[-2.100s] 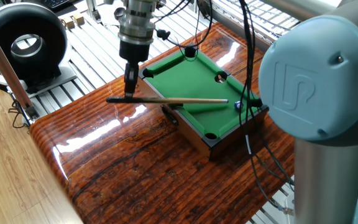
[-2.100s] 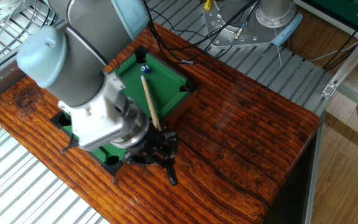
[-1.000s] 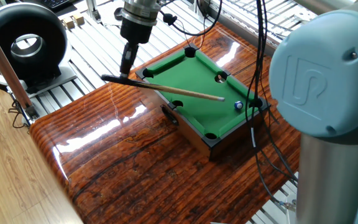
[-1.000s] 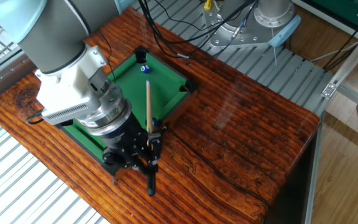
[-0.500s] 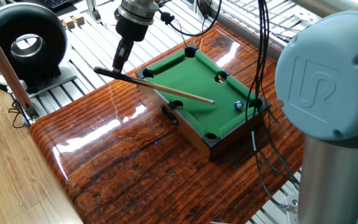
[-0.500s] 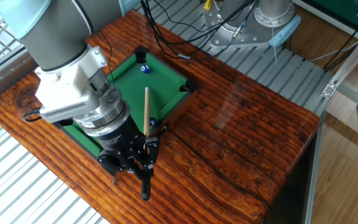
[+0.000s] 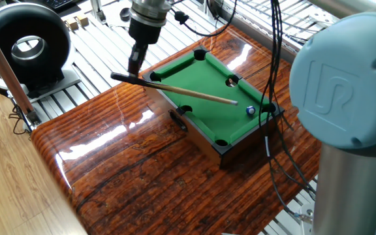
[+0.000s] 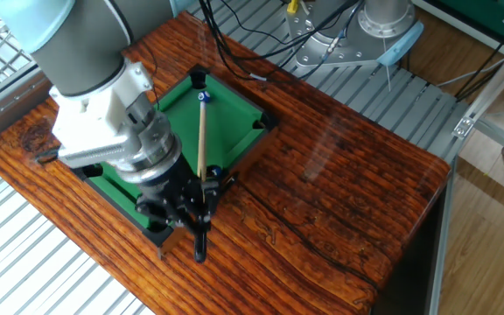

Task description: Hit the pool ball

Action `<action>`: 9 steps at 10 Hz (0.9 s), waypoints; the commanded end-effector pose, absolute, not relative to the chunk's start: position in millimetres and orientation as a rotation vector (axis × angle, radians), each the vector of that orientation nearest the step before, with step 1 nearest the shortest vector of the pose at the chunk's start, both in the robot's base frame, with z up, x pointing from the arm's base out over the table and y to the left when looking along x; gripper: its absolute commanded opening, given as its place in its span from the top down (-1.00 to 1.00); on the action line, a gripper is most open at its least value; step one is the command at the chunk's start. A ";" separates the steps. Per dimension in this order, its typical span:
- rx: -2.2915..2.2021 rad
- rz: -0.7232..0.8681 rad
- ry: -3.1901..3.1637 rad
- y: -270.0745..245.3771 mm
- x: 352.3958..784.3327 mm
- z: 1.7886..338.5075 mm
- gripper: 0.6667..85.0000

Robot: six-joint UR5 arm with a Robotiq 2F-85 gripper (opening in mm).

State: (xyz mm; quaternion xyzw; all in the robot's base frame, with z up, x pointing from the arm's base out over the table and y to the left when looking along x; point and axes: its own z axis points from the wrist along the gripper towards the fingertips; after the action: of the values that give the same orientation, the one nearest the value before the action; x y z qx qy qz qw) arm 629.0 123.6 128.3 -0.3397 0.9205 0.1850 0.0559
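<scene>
Our end effector (image 7: 134,70) stays out of it: clenched on the cue (image 7: 181,91) butt, its long axis points across the felt at the pool ball (image 7: 250,111) near the far corner pocket, just beyond the tip.

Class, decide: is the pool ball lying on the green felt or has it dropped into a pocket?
On the felt. The pool ball sits on the green surface of the mini pool table near a corner pocket, just beyond the cue tip, fully visible.
</scene>
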 end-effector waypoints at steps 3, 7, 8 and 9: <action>-1.063 0.566 2.761 115.4 607.8 127.7 0.99; -1.050 0.539 2.808 110.3 606.5 119.4 0.99; -1.029 0.505 2.843 103.2 604.9 116.9 0.99; -1.013 0.524 2.844 106.2 604.6 118.0 0.99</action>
State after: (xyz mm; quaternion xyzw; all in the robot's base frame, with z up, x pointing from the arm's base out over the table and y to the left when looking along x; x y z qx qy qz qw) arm 606.1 107.8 117.7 -0.3434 0.9224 0.1709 0.0443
